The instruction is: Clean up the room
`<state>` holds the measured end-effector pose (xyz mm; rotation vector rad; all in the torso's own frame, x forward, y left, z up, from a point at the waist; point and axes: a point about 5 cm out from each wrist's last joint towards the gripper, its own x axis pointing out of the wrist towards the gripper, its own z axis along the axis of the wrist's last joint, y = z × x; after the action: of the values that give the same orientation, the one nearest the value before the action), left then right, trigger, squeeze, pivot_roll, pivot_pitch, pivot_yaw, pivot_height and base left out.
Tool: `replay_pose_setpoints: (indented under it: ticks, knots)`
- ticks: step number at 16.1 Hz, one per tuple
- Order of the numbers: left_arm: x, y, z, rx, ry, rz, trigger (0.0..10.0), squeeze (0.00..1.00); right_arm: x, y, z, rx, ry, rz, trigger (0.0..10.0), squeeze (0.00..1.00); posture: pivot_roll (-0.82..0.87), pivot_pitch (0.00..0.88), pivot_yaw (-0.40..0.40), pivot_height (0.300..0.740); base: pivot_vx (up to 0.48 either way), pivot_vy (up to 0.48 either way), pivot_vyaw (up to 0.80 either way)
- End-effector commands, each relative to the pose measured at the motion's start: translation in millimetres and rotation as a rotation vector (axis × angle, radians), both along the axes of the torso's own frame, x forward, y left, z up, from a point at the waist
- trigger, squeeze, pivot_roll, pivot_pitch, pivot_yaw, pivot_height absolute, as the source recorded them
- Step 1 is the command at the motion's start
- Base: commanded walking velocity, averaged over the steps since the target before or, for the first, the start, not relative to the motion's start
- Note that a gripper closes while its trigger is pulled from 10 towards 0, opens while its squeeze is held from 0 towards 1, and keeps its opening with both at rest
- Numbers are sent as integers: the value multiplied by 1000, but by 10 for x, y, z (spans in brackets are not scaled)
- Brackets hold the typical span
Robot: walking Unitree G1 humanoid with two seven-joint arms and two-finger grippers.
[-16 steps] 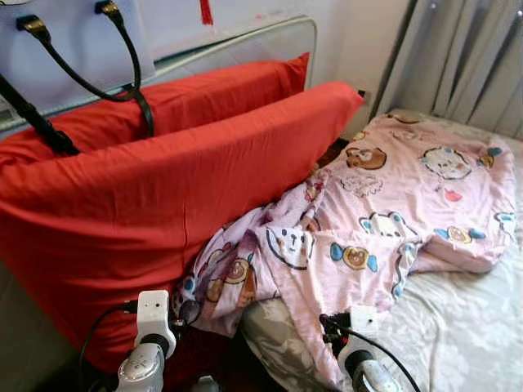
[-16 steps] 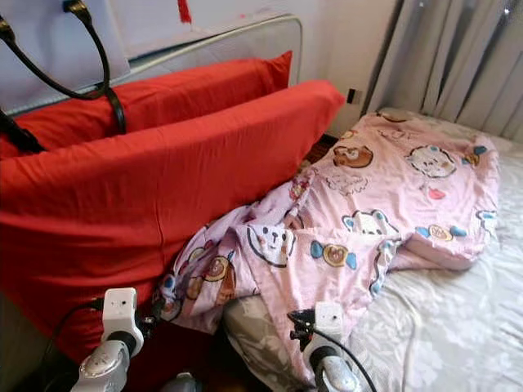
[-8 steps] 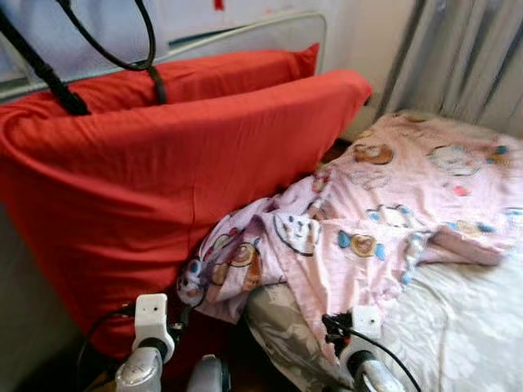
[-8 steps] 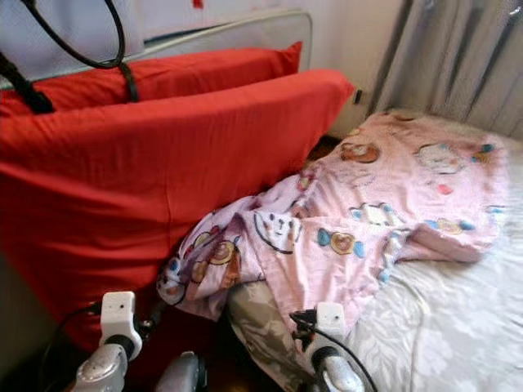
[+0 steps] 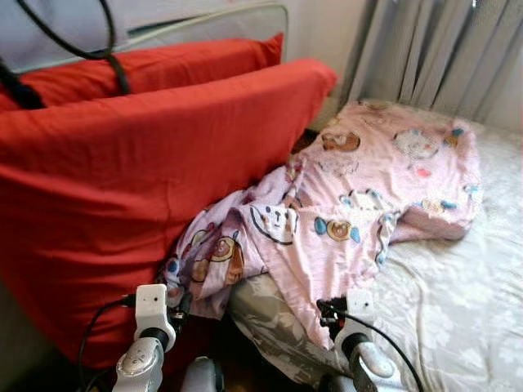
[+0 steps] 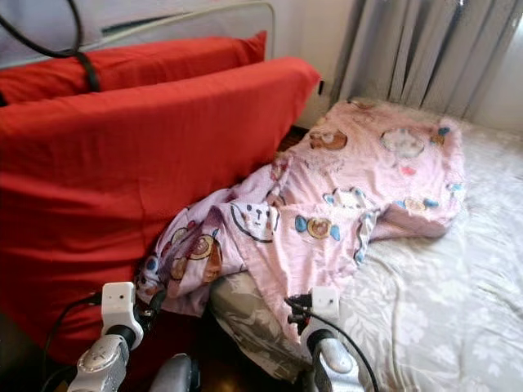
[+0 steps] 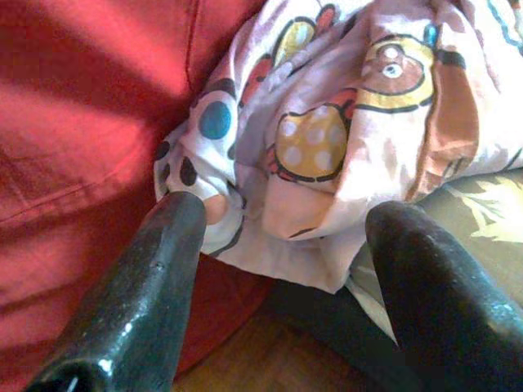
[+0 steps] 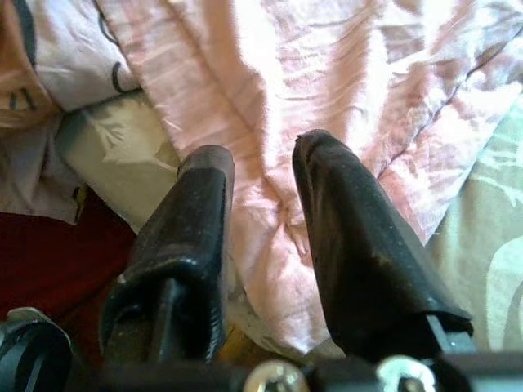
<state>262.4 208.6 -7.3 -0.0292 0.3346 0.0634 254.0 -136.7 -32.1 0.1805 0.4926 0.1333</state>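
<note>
A pink blanket (image 5: 359, 196) printed with cartoon animals lies crumpled across the bed, and one corner (image 7: 327, 139) hangs over the bed's edge beside a big red pillow (image 5: 139, 180). My left gripper (image 7: 286, 216) is open, its fingers (image 7: 163, 253) spread wide on either side of that hanging corner, not touching it. My right gripper (image 8: 257, 151) is open with a narrow gap, low over the blanket's near edge (image 8: 270, 73); nothing is held between its fingers (image 8: 343, 220).
A second red pillow (image 5: 180, 65) leans behind the first, against a grey headboard rail (image 5: 212, 20). Black bag straps (image 5: 114, 69) hang over it. The bed has a pale floral sheet (image 5: 458, 310). Grey curtains (image 5: 425, 49) hang at the back. Dark floor (image 7: 270, 359) shows below the bed's edge.
The whole picture has shifted, so the camera has moved: more of the bed and curtains shows now. Both arms stay low in front. The blanket lies as before.
</note>
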Motion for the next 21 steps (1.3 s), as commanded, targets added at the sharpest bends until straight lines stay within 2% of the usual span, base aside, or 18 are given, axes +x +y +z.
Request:
replay_pose_setpoints:
  ticks: [1,7,12,13,14,16,20,21]
  knots:
    - [38,-4,42,-1,-17,-1,10000,0,-2,3,-9,-4,13,8,10000,0,63,17,-26,626,0,0,0]
    - [16,-10,39,-5,-23,-6,10000,0,-82,65,-69,-25,37,61,10000,0,75,31,-25,626,216,0,0]
    - [-41,5,32,3,-30,-11,10000,0,-58,10,-92,-55,98,18,10000,0,96,69,-30,626,276,0,0]
    - [-61,2,30,5,-31,-17,10000,0,-22,-6,-78,-37,112,-14,10000,988,107,85,-33,626,0,0,0]
    - [-61,2,30,5,-31,-17,10000,0,-22,-6,-78,-37,112,-14,10000,988,107,85,-33,626,0,0,0]
    - [-102,-24,48,4,-45,-37,10000,0,77,6,-23,33,129,-70,10000,1000,136,122,-39,626,0,0,0]
    - [-133,-38,109,3,-71,-52,10000,0,146,-10,16,78,146,-133,10000,1000,160,161,-41,626,0,0,0]
    - [-138,-49,164,1,-91,-59,10000,0,170,-53,25,91,164,-186,10000,1000,172,195,-43,626,0,0,0]
